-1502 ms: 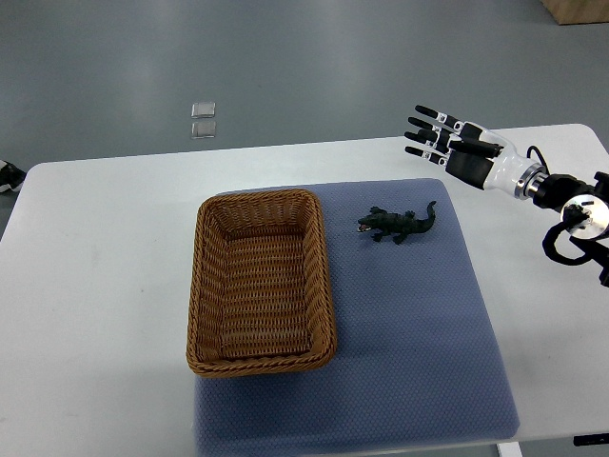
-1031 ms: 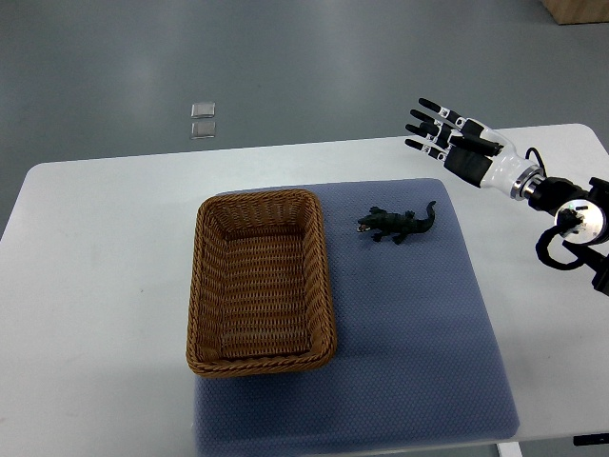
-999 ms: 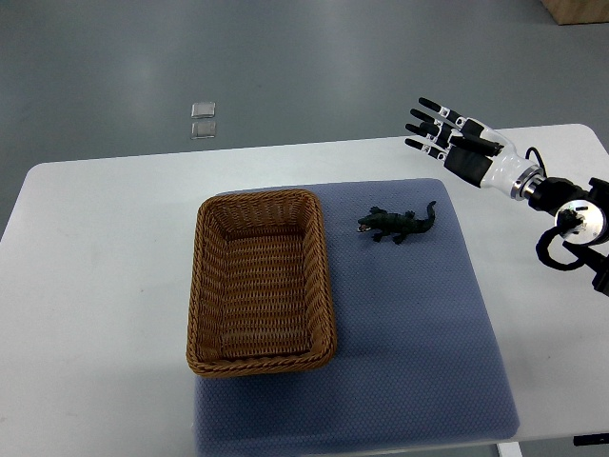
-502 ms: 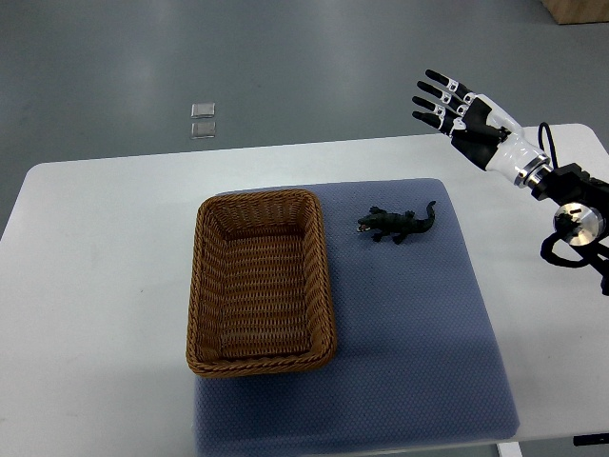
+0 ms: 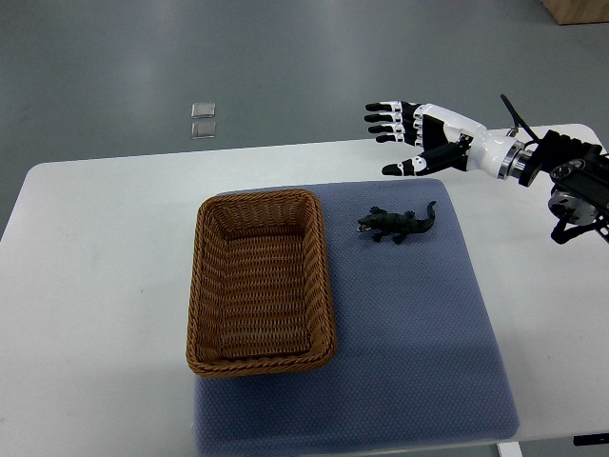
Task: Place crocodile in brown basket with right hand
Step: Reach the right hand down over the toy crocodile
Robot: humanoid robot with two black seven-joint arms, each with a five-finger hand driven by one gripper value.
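Note:
A small dark green toy crocodile (image 5: pixel 397 224) lies on the blue mat (image 5: pixel 400 324), just right of the brown wicker basket (image 5: pixel 261 282), which holds nothing. My right hand (image 5: pixel 404 133) comes in from the right edge and hovers above the table's far side, up and slightly right of the crocodile, apart from it. Its fingers (image 5: pixel 385 119) are spread, pointing left, and hold nothing. The left arm does not show.
The white table (image 5: pixel 95 286) carries the mat and basket. Two small clear squares (image 5: pixel 203 118) lie on the grey floor beyond the table. A brown box corner (image 5: pixel 576 9) shows at the top right.
My right hand has swung left and turned, its fingers now pointing left over the table's far edge, closer to the crocodile. Crocodile and basket have not moved.

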